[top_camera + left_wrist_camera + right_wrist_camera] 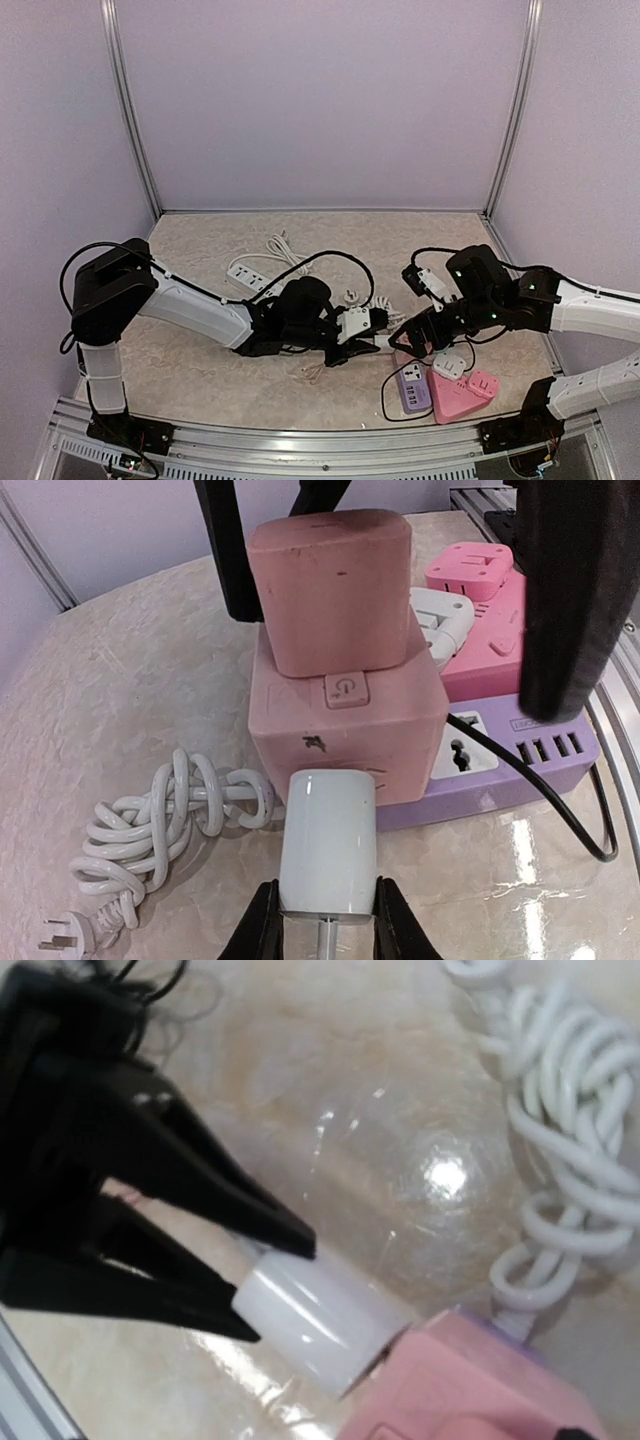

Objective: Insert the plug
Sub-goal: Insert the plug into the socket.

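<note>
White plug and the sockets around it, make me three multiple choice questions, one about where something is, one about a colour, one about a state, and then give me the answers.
1. Where is the front end of the white plug?
A) on the coiled cable
B) against the side of the pink cube socket
C) flat on the table by itself

2. What colour is the power strip that the black cable runs into?
A) green
B) yellow
C) purple

3. What is the left gripper doing?
A) shut on the white plug
B) open and empty
C) shut on the black cable

Answers:
1 B, the left wrist view shows the plug's end meeting the cube's face.
2 C, its body is purple in that view.
3 A, its fingers clamp the plug's two sides.
</note>
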`<state>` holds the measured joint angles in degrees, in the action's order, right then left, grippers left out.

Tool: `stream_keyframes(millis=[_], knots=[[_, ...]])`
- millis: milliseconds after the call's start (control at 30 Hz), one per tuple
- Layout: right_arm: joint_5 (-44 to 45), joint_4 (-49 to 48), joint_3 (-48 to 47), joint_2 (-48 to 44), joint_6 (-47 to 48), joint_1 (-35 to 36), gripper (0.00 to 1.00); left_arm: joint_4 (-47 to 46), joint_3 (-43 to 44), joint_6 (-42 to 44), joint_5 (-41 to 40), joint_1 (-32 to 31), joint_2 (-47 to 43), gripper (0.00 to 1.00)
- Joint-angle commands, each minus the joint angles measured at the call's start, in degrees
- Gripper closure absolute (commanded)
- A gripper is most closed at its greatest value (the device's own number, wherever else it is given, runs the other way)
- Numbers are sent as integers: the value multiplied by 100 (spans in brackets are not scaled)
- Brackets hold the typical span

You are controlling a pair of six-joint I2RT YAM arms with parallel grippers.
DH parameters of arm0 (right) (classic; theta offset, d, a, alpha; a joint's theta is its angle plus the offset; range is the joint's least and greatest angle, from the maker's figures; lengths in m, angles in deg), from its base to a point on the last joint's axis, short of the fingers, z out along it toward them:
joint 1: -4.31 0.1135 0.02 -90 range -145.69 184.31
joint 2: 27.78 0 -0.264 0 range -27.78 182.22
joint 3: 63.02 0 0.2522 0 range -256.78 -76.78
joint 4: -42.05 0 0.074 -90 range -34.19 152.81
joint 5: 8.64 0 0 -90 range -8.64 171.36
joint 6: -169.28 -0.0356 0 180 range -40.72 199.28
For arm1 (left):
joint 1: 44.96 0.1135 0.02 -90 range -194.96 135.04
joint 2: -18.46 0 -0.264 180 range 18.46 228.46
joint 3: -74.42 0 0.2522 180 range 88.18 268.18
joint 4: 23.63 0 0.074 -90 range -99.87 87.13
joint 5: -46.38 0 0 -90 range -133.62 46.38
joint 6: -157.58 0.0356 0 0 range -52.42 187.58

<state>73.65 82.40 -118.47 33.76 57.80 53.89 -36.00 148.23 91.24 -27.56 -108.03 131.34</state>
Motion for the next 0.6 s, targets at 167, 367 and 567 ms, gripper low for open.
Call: stream_keyframes(millis=[167,367,567], knots=[[-1070,1380,-1311,75,5181,-468,0,-1058,-71,-306,-93,-118,129,100],[-1199,2588,-1236,373,6771,-983,0,-1160,-253,-423,0,-32,136,100],[-1556,1721,-581,118,7290,-1388,0,-1325,-345,-548,-76,-13,185,100]])
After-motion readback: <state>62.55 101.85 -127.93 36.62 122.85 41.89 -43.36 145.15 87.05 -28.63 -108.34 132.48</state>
